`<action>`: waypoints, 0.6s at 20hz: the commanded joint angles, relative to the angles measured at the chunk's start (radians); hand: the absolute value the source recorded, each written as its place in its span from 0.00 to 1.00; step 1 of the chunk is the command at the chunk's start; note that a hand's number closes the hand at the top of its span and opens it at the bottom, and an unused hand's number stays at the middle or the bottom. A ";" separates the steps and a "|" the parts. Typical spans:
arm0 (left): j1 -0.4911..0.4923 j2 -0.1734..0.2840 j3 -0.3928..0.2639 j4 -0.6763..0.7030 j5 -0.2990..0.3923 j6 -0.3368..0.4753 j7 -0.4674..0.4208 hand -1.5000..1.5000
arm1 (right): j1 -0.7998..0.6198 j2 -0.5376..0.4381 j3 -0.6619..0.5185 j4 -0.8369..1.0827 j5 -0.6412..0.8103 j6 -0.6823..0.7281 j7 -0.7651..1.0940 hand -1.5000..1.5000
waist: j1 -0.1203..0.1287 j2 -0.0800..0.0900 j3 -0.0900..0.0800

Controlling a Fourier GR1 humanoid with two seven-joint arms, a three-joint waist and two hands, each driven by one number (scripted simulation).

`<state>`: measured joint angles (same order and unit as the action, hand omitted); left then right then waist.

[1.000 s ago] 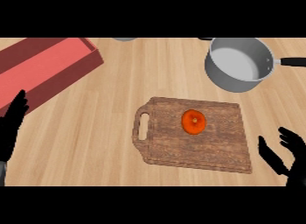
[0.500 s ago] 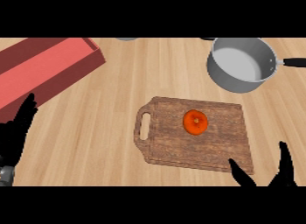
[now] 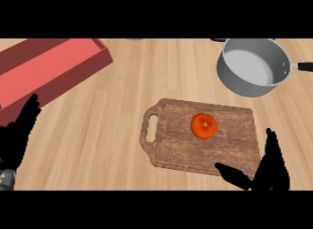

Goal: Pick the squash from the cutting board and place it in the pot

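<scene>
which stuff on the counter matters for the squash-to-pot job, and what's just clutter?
Job:
- round orange squash, lying on the board
- brown wooden cutting board with handle slot
- grey metal pot with black handle, apart from the board
- right hand, open by the board's near right corner

Lying about:
- red rectangular box, far left
- left hand, open, resting at left edge

Wooden counter (image 3: 120,134) carried a cutting board (image 3: 185,147) at centre, a pot (image 3: 251,67) upper right, a red box (image 3: 40,76) upper left

No legible text, labels, brand marks, numbers or signs are present on any item or on the worktop (image 3: 152,67).
</scene>
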<state>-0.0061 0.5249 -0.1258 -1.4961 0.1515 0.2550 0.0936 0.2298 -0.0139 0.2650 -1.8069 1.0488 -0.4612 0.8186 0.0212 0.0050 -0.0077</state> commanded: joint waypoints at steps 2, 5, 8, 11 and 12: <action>-0.003 0.012 -0.001 -0.012 0.006 -0.030 -0.002 0.50 | -0.156 0.013 0.018 -0.005 0.009 0.361 0.288 0.00 | 0.022 0.003 0.002; -0.019 -0.002 -0.014 0.004 -0.007 -0.024 0.014 0.50 | -0.288 0.014 0.038 0.020 -0.102 0.505 0.437 0.00 | 0.017 0.005 0.005; -0.004 0.005 -0.001 -0.017 -0.010 -0.018 0.014 0.50 | -0.413 0.014 -0.015 0.044 -0.205 0.604 0.539 0.00 | 0.016 0.000 0.006; 0.019 0.016 0.014 -0.054 -0.004 -0.020 0.029 0.50 | -0.501 0.014 -0.075 0.101 -0.273 0.656 0.571 0.00 | 0.012 -0.004 0.007; 0.007 -0.023 -0.002 -0.008 -0.023 -0.002 -0.001 0.50 | -0.528 0.014 -0.088 0.124 -0.303 0.659 0.578 0.00 | 0.001 -0.001 0.006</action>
<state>-0.0038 0.5238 -0.1191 -1.5065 0.1465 0.2379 0.0993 -0.1596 -0.0036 0.2195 -1.7300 0.8333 0.0429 1.1679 0.0314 0.0046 -0.0022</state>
